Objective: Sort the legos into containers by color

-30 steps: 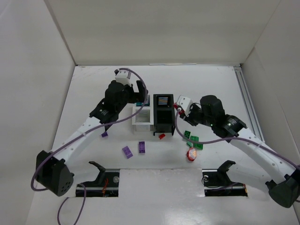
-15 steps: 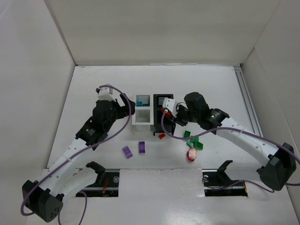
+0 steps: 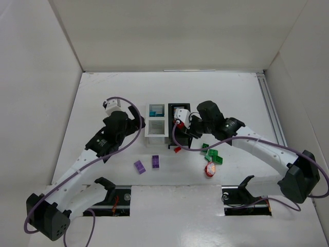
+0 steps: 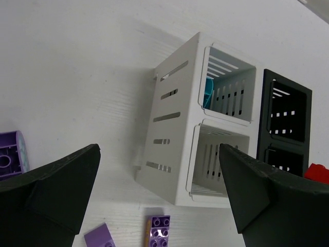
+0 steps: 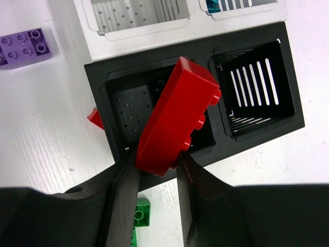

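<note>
Nearer than the cluster of four square bins (image 3: 156, 136), two white, two black, the overhead view counts one red-and-yellow round piece (image 3: 210, 170), two purple plastic bricks (image 3: 139, 166), about three green bricks (image 3: 212, 153) and one small red chip (image 3: 177, 150). The left wrist view adds a third purple piece (image 4: 10, 159) hidden from above. The right wrist view shows the right jaws clenched on a long red brick (image 5: 177, 116) tilted over the near black bin (image 5: 128, 105); the left jaws stand wide and released beside the white pair (image 4: 177, 118), whose far bin holds one teal brick (image 4: 208, 92).

My top camera, high behind the arms (image 3: 87, 154), looks down on the whole table (image 3: 241, 98). The left wrist view sits low and close beside the bins (image 4: 169, 128), facing their side. The right wrist view looks straight down, close above them. All three share the bins.
</note>
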Tool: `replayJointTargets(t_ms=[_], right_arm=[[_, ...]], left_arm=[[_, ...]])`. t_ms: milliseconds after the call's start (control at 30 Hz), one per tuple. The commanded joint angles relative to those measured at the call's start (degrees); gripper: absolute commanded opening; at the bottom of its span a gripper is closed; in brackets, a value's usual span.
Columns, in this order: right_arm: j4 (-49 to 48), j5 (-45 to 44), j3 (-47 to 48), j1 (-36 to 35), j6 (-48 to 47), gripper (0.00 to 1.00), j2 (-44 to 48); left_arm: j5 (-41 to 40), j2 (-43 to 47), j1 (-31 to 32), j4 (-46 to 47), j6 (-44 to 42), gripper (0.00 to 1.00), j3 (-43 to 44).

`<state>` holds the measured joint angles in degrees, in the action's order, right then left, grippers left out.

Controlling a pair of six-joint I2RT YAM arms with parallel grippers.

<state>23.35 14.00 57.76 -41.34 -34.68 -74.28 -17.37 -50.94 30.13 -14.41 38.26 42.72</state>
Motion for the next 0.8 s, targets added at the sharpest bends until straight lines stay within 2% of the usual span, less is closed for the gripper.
replayJointTargets(t_ms=[0,33,133,367,467,533,567,633,667,767], right_arm=[[-1.2,0.2,1.5,-0.6,0.1,0.4,1.0],[-1.2,0.2,1.5,-0.6,0.1,0.45,1.0],[-1.2,-0.3,1.5,-0.6,0.1,0.52,1.5],[-0.2,-0.3,1.5,-0.6,0.1,0.58,3.3],[1.0,-0.3,1.5,-0.6,0.1,0.61,4.9],[1.5,-1.1,2.0,-0.6,0.1,0.65,6.8],[2.2,-2.0,2.5,-0.6,0.1,0.7,7.4],[3.0,-3.7,3.1,-0.6,0.1,0.95,9.1],[3.0,-5.5,3.1,-0.6,0.1,1.0,9.7],[3.6,-9.1,3.1,-0.6,0.7,1.0,10.4]], left_arm=[[-2.1,-0.1,-0.2,-2.2,2.9,1.0,2.4],[-2.1,-0.1,-0.2,-3.1,3.7,1.0,2.4],[-2.1,-0.6,-0.2,-4.7,5.2,1.0,2.4],[-3.8,-2.0,-1.0,-9.7,9.6,1.0,2.4],[-3.8,-3.4,-5.7,-11.9,11.0,1.0,1.8],[-0.5,-3.9,-9.4,-11.9,11.0,1.0,0.1],[0.7,-3.9,-13.5,-11.0,11.0,1.0,-0.8],[3.8,-4.4,-17.3,-9.0,10.2,1.0,-3.1],[4.4,-4.4,-18.8,-8.3,9.6,1.0,-3.7],[6.0,-5.8,-22.2,-7.1,9.6,1.0,-4.5]])
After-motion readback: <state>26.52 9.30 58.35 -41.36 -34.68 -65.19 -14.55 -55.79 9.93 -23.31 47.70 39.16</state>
